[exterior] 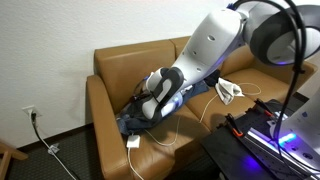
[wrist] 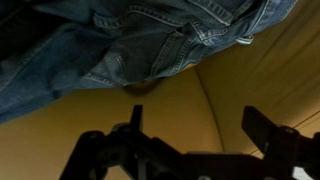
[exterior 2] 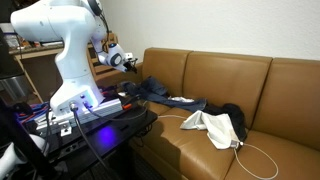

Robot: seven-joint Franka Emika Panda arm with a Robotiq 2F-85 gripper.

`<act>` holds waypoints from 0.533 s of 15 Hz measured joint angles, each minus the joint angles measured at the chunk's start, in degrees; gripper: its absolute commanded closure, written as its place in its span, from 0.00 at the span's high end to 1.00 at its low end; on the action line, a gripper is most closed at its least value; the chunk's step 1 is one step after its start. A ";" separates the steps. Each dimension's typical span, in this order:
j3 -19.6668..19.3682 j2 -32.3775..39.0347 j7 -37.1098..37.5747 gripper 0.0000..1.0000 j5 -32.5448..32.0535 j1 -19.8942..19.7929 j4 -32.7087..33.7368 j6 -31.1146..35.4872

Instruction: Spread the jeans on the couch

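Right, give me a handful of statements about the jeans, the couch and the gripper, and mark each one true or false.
1. The jeans lie rumpled on the couch seat. True.
2. The gripper is shut on the denim. False: in the wrist view its fingers stand apart, with only couch leather showing between them.
3. A white bundle lies on the seat, apart from the jeans. True.
4. The couch is grey fabric. False: it is tan-brown leather.
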 measured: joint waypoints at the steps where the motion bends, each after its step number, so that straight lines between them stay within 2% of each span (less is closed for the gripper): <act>1: -2.06 -1.50 0.63 1.00 4.08 3.13 -2.76 -0.17; 5: -11.78 -7.71 2.52 1.00 20.47 18.52 -14.77 -4.23; 7: -19.66 -9.00 5.33 1.00 26.14 28.04 -20.39 -9.69; 8: -23.93 -8.84 8.15 1.00 26.74 32.53 -22.85 -13.51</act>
